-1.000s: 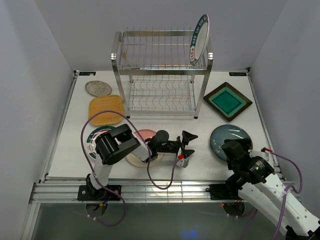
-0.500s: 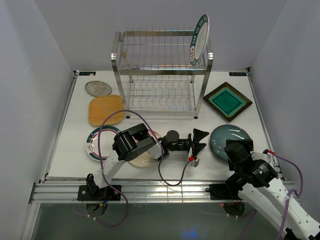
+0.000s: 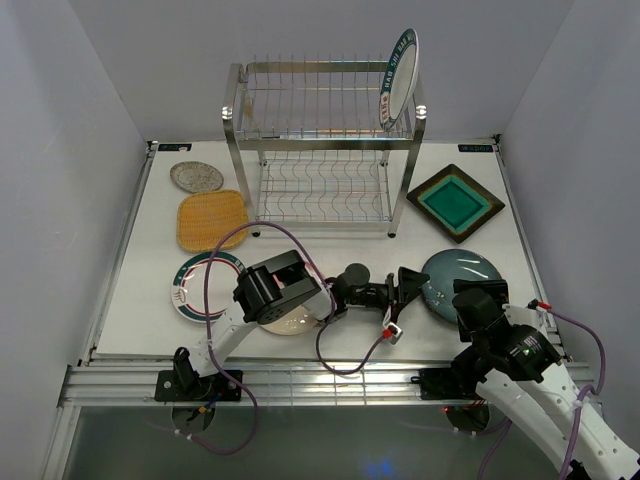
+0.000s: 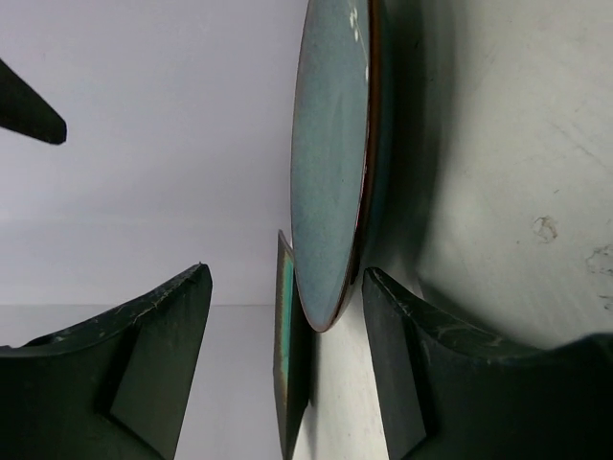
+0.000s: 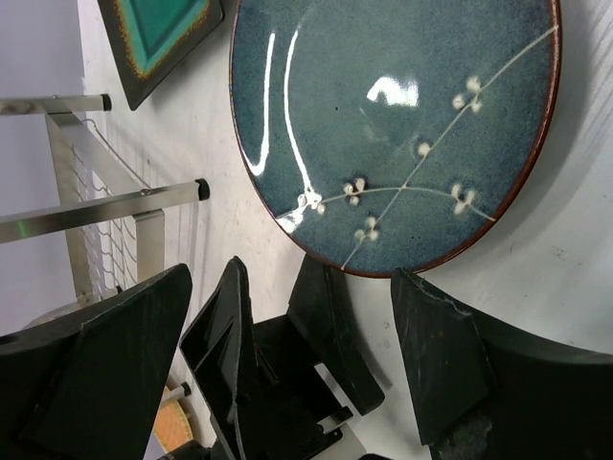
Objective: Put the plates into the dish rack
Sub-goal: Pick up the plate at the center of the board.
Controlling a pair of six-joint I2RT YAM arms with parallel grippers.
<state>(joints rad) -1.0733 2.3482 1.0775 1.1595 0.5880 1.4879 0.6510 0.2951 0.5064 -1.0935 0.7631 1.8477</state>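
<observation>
Seven plates [image 3: 211, 219] lie on the counter [image 3: 140, 270]; one blue-rimmed plate [image 3: 398, 80] stands in the top tier of the dish rack [image 3: 320, 150]. My left end effector [image 4: 284, 276], jaws apart, has the rim of the dark blue-grey plate [image 3: 465, 272] between its fingers; that plate lies flat, right of centre. My right end effector [image 5: 287, 287], likewise spread, hovers just beside it. Risks as I judge them: the two colliding, or a finger shoving the plate toward the brown square plate [image 3: 455, 202].

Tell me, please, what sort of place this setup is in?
Probably a robotics lab test cell, not a kitchen: plain white walls box in a white table, two arms are bolted at its near edge, and mixed plates lie beside a steel dish rack.
</observation>
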